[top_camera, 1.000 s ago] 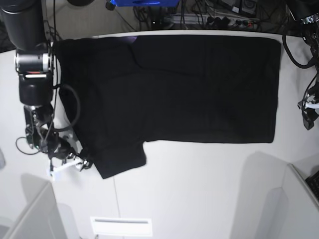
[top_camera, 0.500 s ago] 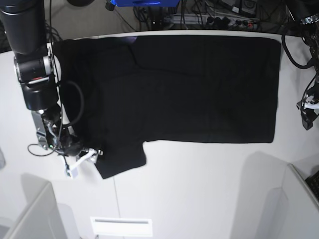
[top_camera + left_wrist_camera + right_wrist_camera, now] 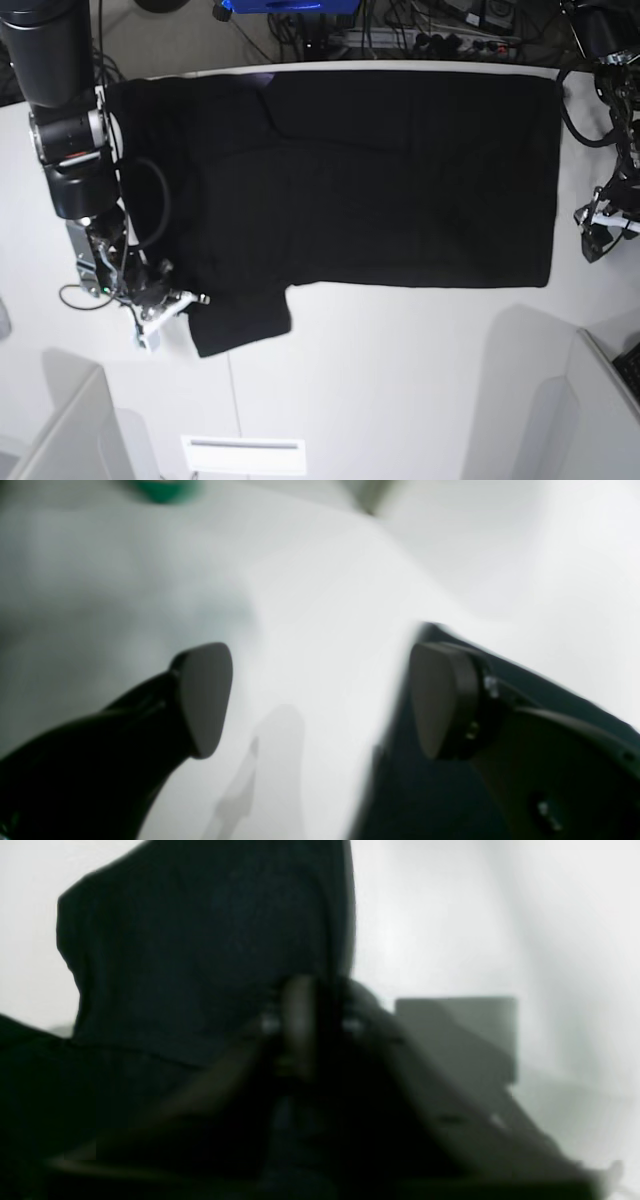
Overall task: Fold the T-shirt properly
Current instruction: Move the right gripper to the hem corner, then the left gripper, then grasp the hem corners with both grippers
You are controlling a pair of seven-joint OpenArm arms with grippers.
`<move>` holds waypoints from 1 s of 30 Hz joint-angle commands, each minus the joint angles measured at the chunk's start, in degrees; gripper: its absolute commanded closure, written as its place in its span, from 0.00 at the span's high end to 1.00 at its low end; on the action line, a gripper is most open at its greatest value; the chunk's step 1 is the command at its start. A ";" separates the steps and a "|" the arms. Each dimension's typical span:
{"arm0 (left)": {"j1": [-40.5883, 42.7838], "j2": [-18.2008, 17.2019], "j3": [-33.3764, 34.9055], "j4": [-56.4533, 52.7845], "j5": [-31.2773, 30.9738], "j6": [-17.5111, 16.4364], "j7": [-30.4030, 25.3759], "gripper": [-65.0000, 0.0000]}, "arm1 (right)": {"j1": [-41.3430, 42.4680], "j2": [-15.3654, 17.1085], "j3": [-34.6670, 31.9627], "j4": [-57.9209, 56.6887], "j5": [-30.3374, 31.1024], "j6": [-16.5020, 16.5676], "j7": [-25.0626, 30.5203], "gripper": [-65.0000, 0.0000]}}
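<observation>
T-shirt (image 3: 360, 180) sleeve apparently pinched in right pincer (image 3: 188, 300).

white tabletop (image 3: 400, 380), evenly lit; cable clutter (image 3: 420, 35) behind far edge, grey panels (image 3: 60, 430) at near corners

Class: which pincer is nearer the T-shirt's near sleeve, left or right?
Right. The right pincer is shut on the sleeve of the T-shirt. The left pincer stands open beyond the hem, off the cloth.
</observation>
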State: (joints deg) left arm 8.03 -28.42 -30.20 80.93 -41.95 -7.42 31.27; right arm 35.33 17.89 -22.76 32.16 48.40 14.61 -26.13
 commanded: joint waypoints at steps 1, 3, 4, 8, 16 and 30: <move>-1.75 -1.42 0.70 0.17 -0.20 0.26 -1.33 0.83 | 1.37 0.35 0.04 0.32 -0.09 0.11 -0.82 0.00; -3.42 -1.42 2.37 -1.32 -0.20 0.26 -1.33 0.83 | 1.37 0.35 0.04 0.32 -0.09 0.11 -0.99 0.00; -4.38 -1.42 3.07 -2.46 -0.20 0.26 -1.33 0.83 | 1.37 0.44 0.04 0.32 -0.09 0.11 -1.25 0.00; -9.66 -1.42 7.38 -7.47 -0.20 0.26 -1.33 0.83 | 1.37 0.53 0.04 0.32 -0.09 0.11 -1.87 0.00; -22.23 -2.21 18.28 -23.04 -0.20 0.26 -1.33 0.83 | 1.37 0.53 0.13 0.32 -0.09 0.11 -1.78 0.00; -32.96 -1.86 33.40 -36.84 -0.20 0.26 -1.68 0.81 | 1.46 0.53 0.48 0.32 -0.09 0.11 -1.78 0.00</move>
State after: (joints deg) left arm -23.97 -29.54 3.31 43.75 -41.89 -7.29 28.73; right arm 35.38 17.91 -22.50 32.14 48.66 14.96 -27.20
